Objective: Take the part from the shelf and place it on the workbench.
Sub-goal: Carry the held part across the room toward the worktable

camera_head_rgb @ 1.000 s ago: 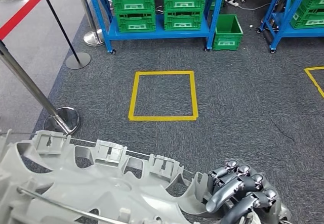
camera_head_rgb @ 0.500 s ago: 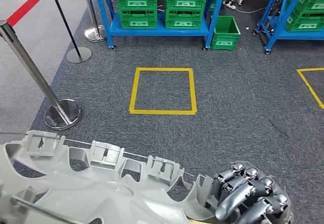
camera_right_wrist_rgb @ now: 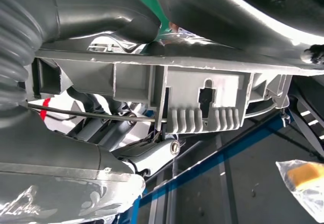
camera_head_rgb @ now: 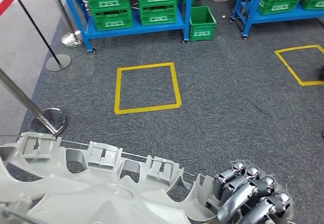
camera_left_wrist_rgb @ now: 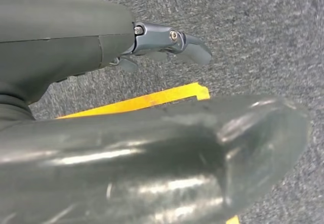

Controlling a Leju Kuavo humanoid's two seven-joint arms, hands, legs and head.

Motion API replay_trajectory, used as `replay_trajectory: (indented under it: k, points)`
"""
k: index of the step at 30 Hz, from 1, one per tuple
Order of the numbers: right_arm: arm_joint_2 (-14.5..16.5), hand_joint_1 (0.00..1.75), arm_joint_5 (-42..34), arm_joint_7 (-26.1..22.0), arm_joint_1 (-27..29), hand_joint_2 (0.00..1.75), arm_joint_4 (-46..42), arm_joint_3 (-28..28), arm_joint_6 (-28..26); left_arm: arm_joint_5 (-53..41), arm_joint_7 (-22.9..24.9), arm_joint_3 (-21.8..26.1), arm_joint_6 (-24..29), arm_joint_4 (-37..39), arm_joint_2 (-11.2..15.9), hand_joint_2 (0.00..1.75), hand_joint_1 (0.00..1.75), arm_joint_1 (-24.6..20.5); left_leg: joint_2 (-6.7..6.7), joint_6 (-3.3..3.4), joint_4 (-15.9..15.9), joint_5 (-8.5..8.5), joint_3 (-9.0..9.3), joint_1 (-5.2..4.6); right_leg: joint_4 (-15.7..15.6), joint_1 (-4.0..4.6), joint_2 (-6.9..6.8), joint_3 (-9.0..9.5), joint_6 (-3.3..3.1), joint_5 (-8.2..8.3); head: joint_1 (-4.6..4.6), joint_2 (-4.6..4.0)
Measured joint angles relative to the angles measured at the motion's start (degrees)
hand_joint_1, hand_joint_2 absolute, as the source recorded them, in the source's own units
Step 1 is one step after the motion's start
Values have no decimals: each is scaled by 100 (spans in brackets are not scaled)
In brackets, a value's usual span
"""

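Observation:
The part (camera_head_rgb: 95, 193) is a large light-grey plastic moulding with clip tabs along its edge, carried low across the head view above the carpet. My right hand (camera_head_rgb: 248, 196) grips its right end, dark fingers curled over the rim. In the right wrist view the part's ribbed clip block (camera_right_wrist_rgb: 191, 92) sits just beyond my right hand (camera_right_wrist_rgb: 76, 16), with the fingers (camera_right_wrist_rgb: 149, 158) under it. In the left wrist view my left hand (camera_left_wrist_rgb: 69, 42) shows against the carpet and yellow tape, one finger (camera_left_wrist_rgb: 172, 37) stretched out.
A yellow taped square (camera_head_rgb: 147, 87) marks the carpet ahead, another (camera_head_rgb: 301, 64) lies far right. Blue shelves with green crates (camera_head_rgb: 129, 6) stand behind, and a loose green crate (camera_head_rgb: 201, 23) sits on the floor. Stanchion bases (camera_head_rgb: 47, 123) stand at the left.
The whole floor scene has shifted left and tilted, so the camera has turned right. The part and my right hand keep the same place in view, still held.

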Motion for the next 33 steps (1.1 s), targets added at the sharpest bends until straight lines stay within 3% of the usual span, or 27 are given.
replay_trajectory:
  k: [1,2,3,5,7,9,10,12,13,15,16,17,18,20,22,24,26,28,30,31,32,33]
  points:
    - [0,175,-12,1,0,175,1,-4,20,1,4,-2,0,0,-1,0,0,0,-9,9,118,14,-57,0,2,0,68,-24,4,22,-2,0]
    - [0,175,-21,1,1,175,2,-10,39,2,8,-4,0,0,-2,0,0,-4,-20,22,9,144,-5,3,5,0,139,-43,13,42,-3,0]
    - [0,175,-30,1,0,175,2,-19,57,5,9,-6,0,0,-2,0,0,-10,-55,38,-293,349,146,6,7,-1,210,-54,25,60,-4,0]
    - [0,175,-37,1,-5,175,2,-40,83,11,9,-9,0,0,-1,0,0,-23,-313,67,-1070,691,525,38,24,9,338,-88,63,92,-8,0]
    - [0,175,-39,1,-13,175,2,-59,99,15,12,-11,0,0,-3,0,0,-33,-512,87,-1453,768,685,62,41,14,448,-157,117,138,-8,1]
    - [0,175,-38,1,-10,175,2,-75,115,15,15,-14,0,0,-15,0,0,-42,-428,129,-1471,773,665,59,36,1,545,-230,182,188,-8,1]
    - [-1,175,-33,1,-8,175,2,-85,124,16,15,-17,0,0,-22,0,0,-50,-365,159,-1475,787,659,62,68,2,490,-265,216,168,0,0]
    - [-6,175,-17,1,-28,175,2,-104,146,28,16,-22,0,0,-35,0,0,-60,-225,219,-1485,813,654,73,417,4,205,-432,276,-67,48,0]
    - [-10,175,-12,1,-49,175,2,-115,161,41,16,-22,0,0,-33,0,0,-56,-157,235,-1485,815,652,67,773,2,40,-580,307,-276,76,0]
    - [-19,175,-27,1,-87,175,4,-152,209,84,16,-22,1,0,-36,0,0,-42,-4,247,-1484,815,645,57,1527,-21,-95,-891,353,-624,97,0]
    - [-20,175,-48,1,-100,175,5,-183,242,105,16,-22,2,0,-39,0,0,-40,71,247,-1483,815,645,56,1708,-30,-115,-946,367,-670,98,0]
    - [-21,175,-70,1,-110,175,6,-219,279,126,14,-22,3,0,-46,0,0,-45,141,243,-1482,813,649,57,1650,-39,-131,-881,375,-605,99,0]
    - [-22,175,-89,1,-118,175,6,-256,314,145,11,-22,4,0,-55,0,0,-53,208,235,-1481,808,658,59,1363,-46,-166,-699,379,-454,99,0]
    - [-22,175,-111,-1,-126,175,7,-327,376,187,-5,-22,10,-1,-59,0,0,-68,315,192,-1469,784,682,44,564,-40,-365,-229,369,-170,112,0]
    - [-22,175,-140,-4,-116,175,7,-398,448,231,-34,-22,21,-1,-55,0,0,-75,403,128,-1454,767,690,7,170,-22,-476,-26,292,-92,119,0]
    - [-18,175,-194,-7,-77,175,6,-492,570,280,-62,-21,31,0,-53,0,0,-78,496,69,-1454,764,688,-5,161,-11,-370,-68,194,-88,116,0]
    - [8,175,-253,-8,-33,175,4,-617,724,319,-75,-20,41,0,-46,0,0,-73,387,5,-1354,654,646,15,154,-25,-254,-99,132,-64,107,0]
    - [69,175,-325,-11,-3,175,2,-755,878,337,-78,-15,62,0,-35,0,0,-40,122,-34,-820,313,402,28,145,-45,-141,-117,83,-42,83,0]
    - [161,175,-395,-19,47,175,1,-908,1047,349,-78,-9,87,0,-19,0,0,21,-2,-35,-31,-33,17,27,145,-41,-15,-135,57,-31,64,0]
    - [218,175,-410,-21,86,175,-1,-990,1136,354,-78,-7,98,0,-8,0,0,49,-17,-31,204,-74,-111,26,146,-38,53,-139,52,-27,61,0]
    - [282,175,-403,-22,128,175,-10,-1069,1214,358,-78,-4,107,0,3,0,0,72,-25,-22,232,6,-144,27,146,-36,121,-140,51,-23,59,0]
    - [344,175,-378,-23,169,175,-28,-1136,1275,366,-78,-1,114,0,16,0,0,87,-40,-10,44,184,-72,28,146,-36,187,-137,56,-18,58,0]
